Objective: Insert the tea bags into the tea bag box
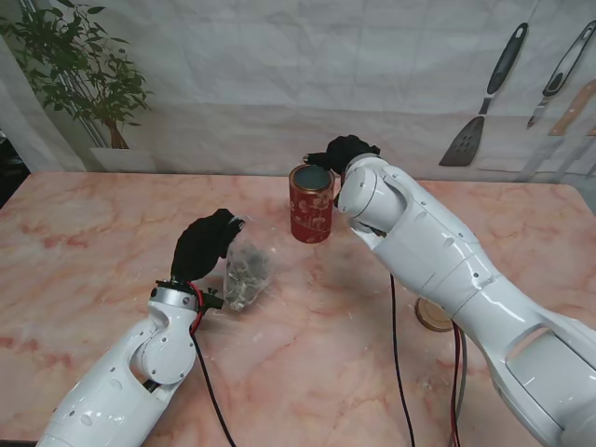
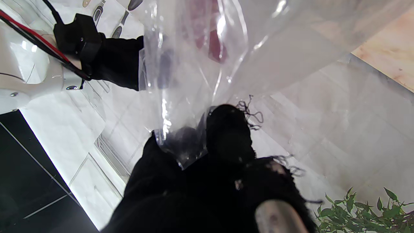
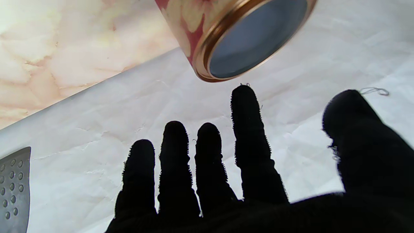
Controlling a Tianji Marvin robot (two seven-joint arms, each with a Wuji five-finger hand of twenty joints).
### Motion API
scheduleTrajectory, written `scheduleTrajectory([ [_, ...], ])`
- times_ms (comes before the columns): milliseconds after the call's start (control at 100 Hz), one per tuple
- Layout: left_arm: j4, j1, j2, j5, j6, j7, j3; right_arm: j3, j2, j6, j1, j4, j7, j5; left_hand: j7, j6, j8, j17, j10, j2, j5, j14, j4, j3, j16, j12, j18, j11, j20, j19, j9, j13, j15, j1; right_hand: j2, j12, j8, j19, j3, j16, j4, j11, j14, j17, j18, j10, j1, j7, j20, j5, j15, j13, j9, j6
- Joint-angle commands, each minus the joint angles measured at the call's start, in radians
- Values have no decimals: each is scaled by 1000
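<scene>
A: Pinching the bag (image 1: 248, 270) at its top edge, is that what the left hand (image 1: 205, 244) is doing?

B: Yes; its fingers (image 2: 228, 136) are closed on a bunched fold of clear film, and the bag hangs from there with its bottom near or on the table (image 1: 307, 354); from the stand view I cannot tell whether it rests or just clears it.

A: And the tin (image 1: 311, 204)?

B: Upright, lid off, mouth open, well to the right of the bag and farther from me; the right hand (image 1: 351, 152) is just behind it, fingers (image 3: 247, 136) spread and holding nothing, not touching the rim as far as the wrist view shows.

A: How will the bag handle?

B: Light and limp, I judge; thin film is slick under the cloth glove and will slide if the pinch loosens; the dark lumps inside, probably the tea bags, sag to the bottom and will swing when lifted.

A: So where to hold?

B: Keep the pinch on gathered film near the top, where folds give the fingers something to bite; grabbing the loose belly would only crush the contents.

A: And the tin?

B: Stiff metal, narrow, and it looks smooth-sided; it seems easy to tip, so the right hand should steady its wall low down, not the rim.
</scene>
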Motion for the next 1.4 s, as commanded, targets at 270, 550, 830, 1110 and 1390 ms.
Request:
scheduleTrajectory([
  [270, -6, -12, 2, 3, 14, -20, 1, 158, 83, -48, -178, -259, 125, 120, 137, 170, 19, -123, -108, 29, 102, 181, 46, 64, -7, 16, -98, 205, 1, 298, 120, 109, 338, 62, -122, 14, -71, 57, 148, 9, 23, 28, 7, -5, 11, 6, 70, -57, -8, 42, 30, 30, 23, 31],
  [550, -5, -34, 1, 10, 25, -18, 17, 253, 142, -87, -294, -392, 293, 245, 137, 170, 19, -123, -107, 29, 102, 182, 46, 64, -6, 17, -96, 207, 1, 299, 122, 109, 338, 64, -150, 10, -158, 61, 218, 10, 11, 48, 13, -5, 9, 14, 147, -137, -5, 95, 34, 36, 29, 56],
  [830, 0, -68, -1, 27, 37, -6, 50, 307, 173, -131, -375, -428, 401, 341, 137, 171, 19, -123, -102, 28, 106, 182, 45, 64, -5, 20, -95, 209, 1, 302, 124, 109, 343, 65, -156, 10, -342, 67, 204, 16, -60, 71, 14, -3, 5, 15, 222, -132, 7, 129, 38, 44, 38, 55],
  [1110, 18, -105, -6, 39, 50, 8, 94, 340, 182, -159, -429, -435, 444, 410, 138, 172, 20, -122, -99, 27, 107, 179, 45, 66, -8, 19, -97, 210, 2, 304, 127, 109, 348, 65, -169, 9, -473, 71, 192, 19, -93, 81, 19, -3, 7, 18, 281, -83, 9, 144, 39, 52, 51, 35],
  [1390, 22, -124, -19, 30, 31, 34, 153, 317, 173, -191, -417, -386, 455, 459, 138, 172, 20, -122, -138, 27, 108, 178, 44, 66, -10, 16, -98, 209, 2, 304, 133, 110, 350, 65, -157, 12, -611, 75, 168, 20, -107, 87, 22, -2, 7, 20, 323, -49, 14, 144, 42, 59, 65, -9],
])
